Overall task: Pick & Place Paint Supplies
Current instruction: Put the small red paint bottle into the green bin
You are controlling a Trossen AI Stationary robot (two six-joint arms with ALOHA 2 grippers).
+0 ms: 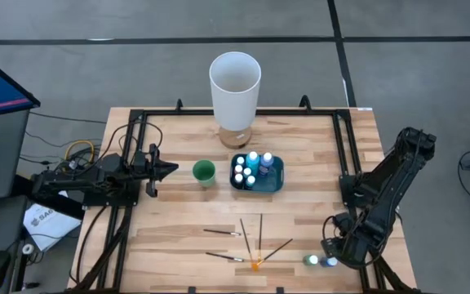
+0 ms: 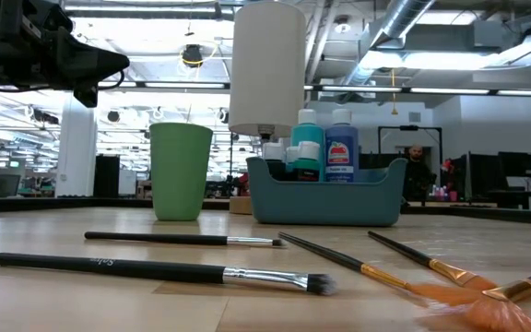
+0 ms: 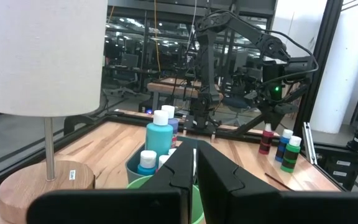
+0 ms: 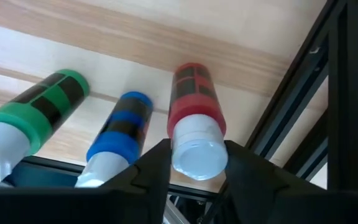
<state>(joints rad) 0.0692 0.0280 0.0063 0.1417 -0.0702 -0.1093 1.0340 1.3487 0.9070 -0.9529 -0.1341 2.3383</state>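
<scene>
Right gripper (image 4: 194, 171) is down at the table's near right corner, well away from the blue bin (image 1: 272, 183), its fingers narrowed around the pale cap of the red bottle (image 4: 194, 102); they are still closing, so don't call it gripped yet. Blue bottle (image 4: 120, 134) and green bottle (image 4: 33, 112) stand just beside the red one, in a row away from the bin. Left gripper (image 3: 194, 165) waits fingers together, just beside the green cup (image 1: 204, 171), on the cup's far side from the bin.

Handling: the bottle is likely light, rigid plastic with a smooth round cap that could slip or twist. Taking it at the cap works, but lower on the body would be steadier, and the neighbours could be knocked over.

Brushes (image 1: 243, 239) lie loose in front of the bin: thin, light, hard to pinch flat.

Hidden: the overhead view has the right arm covering the red bottle. How many bottles already sit in the bin is unclear.
</scene>
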